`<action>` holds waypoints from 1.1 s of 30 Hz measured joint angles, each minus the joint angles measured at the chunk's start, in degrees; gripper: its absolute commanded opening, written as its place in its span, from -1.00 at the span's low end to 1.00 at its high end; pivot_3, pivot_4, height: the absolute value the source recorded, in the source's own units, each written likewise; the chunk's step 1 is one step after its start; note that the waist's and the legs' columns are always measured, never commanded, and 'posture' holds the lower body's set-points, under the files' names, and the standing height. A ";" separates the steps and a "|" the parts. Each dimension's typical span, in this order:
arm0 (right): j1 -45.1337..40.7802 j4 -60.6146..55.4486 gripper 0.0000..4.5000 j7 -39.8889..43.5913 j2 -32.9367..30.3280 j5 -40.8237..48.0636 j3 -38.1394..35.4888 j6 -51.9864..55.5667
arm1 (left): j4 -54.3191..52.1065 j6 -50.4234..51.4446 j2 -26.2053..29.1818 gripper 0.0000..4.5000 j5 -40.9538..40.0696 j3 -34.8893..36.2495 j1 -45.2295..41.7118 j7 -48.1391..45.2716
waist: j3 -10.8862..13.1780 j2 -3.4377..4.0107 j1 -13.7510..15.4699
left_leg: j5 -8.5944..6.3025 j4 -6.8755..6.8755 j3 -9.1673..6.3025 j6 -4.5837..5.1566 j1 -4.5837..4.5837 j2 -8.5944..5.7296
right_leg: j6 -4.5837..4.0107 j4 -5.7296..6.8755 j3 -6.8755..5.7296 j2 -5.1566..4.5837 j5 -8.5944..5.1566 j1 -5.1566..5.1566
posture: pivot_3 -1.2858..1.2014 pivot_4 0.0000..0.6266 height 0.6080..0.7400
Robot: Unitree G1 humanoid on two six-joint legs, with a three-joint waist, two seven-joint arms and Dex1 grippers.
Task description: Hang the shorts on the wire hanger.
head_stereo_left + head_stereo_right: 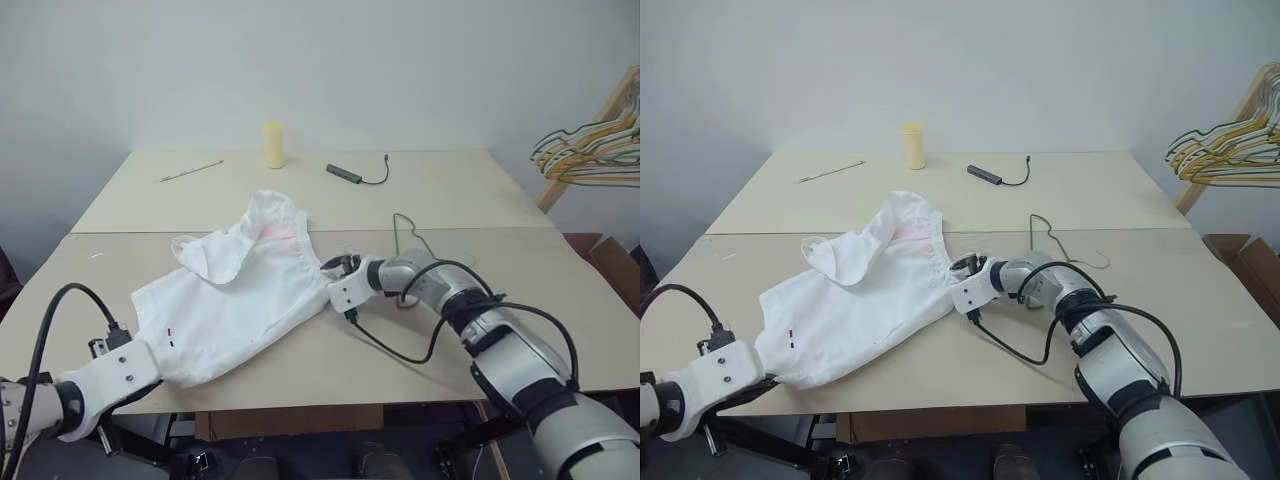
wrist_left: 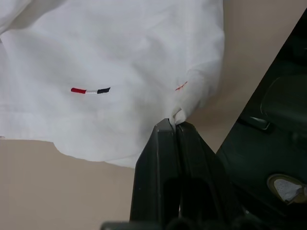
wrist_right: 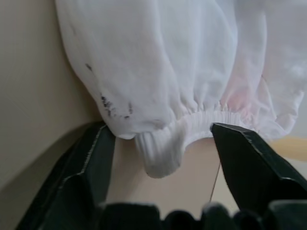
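Left fingers (image 2: 175,125) pinched on shorts (image 1: 240,290) hem, lower left of frame; right fingers (image 3: 249,158) apart, straddling waistband mid-frame. Wire hanger (image 1: 412,240) on bench (image 1: 440,190) behind.

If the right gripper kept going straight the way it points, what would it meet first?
Most likely the gathered elastic waistband of the shorts, which sits just ahead between the open fingers of the right gripper; the exact gap is unclear.
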 measured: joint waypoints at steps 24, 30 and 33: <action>26.99 -57.18 -0.99 29.84 -21.71 12.61 -10.13 33.39 | 18.36 -11.67 4.20 -1.00 9.39 -18.64 -19.37 2.79 | -0.01 0.02 -0.55 | -0.02 -0.01 -0.01 0.01 -0.05 0.08 | 0.18 0.02 -0.07 0.09 0.01 -0.03 | 0.04 -1.00 1.00; 30.45 -69.36 -0.99 37.31 -25.32 17.30 -11.57 42.59 | 15.42 -10.45 7.46 -1.00 4.54 -14.15 -14.52 -6.73 | 0.00 0.02 -1.73 | -0.02 0.02 0.07 0.01 0.02 0.15 | 0.35 0.03 -0.11 0.09 -0.28 -0.04 | 0.04 -1.00 1.00; 29.59 -69.63 -0.99 39.81 -26.07 19.17 -11.71 44.40 | 14.23 -9.63 7.83 -1.00 2.04 -12.46 -15.07 -9.74 | -0.01 0.01 -1.71 | -0.02 0.02 0.09 0.00 0.04 0.14 | 0.29 0.02 -0.12 0.08 -0.32 -0.02 | 0.04 -1.00 1.00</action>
